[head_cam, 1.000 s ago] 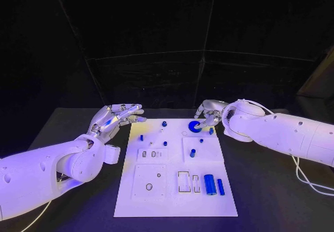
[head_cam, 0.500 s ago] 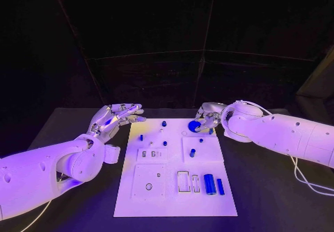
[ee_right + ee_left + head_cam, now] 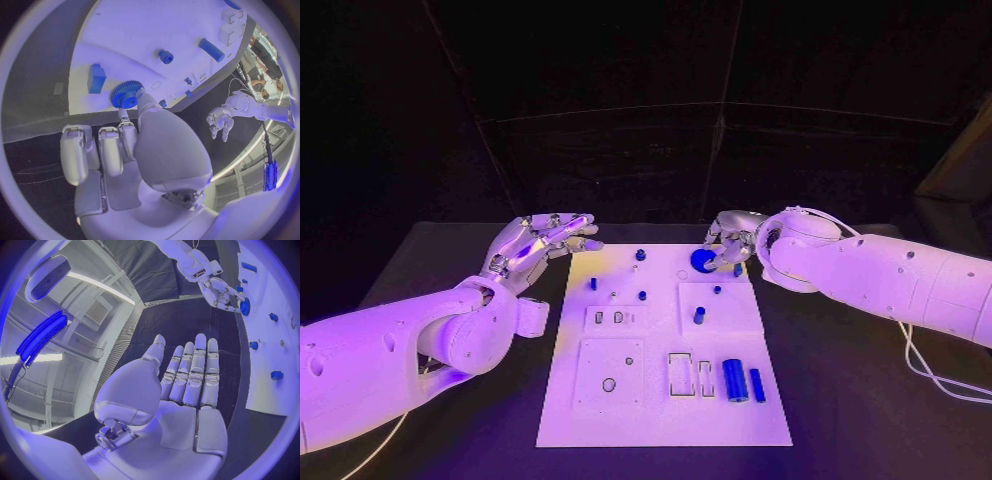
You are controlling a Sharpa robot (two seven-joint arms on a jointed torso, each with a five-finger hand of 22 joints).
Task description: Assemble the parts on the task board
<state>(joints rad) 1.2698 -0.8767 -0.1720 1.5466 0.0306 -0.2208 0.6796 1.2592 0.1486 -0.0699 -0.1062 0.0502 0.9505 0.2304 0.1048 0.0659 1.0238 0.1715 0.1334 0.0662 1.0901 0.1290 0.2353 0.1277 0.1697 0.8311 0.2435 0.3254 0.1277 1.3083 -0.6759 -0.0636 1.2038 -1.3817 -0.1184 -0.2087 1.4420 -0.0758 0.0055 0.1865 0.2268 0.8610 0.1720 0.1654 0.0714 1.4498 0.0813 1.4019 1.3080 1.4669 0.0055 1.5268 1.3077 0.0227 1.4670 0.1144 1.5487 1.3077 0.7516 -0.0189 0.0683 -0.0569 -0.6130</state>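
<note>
At the far end of the flat white task board [image 3: 664,400], my right hand [image 3: 730,238] is pinching a round blue toothed gear [image 3: 702,261] between thumb and a finger, holding it at the board's far right corner. In the right wrist view the gear [image 3: 125,94] is sitting at my fingers [image 3: 127,125], close over the white plate, with a small blue block [image 3: 96,78] lying just beside it; whether the gear is touching the board, I cannot tell. My left hand [image 3: 538,244] is hovering beside the board's far left corner, over the black tabletop [image 3: 444,270], holding nothing, its fingers [image 3: 190,375] stretched out straight and lying side by side. On the board, small blue pegs [image 3: 642,296] are standing in the far half, while two long blue cylinders [image 3: 734,381] are lying side by side near the right edge at the near end.
</note>
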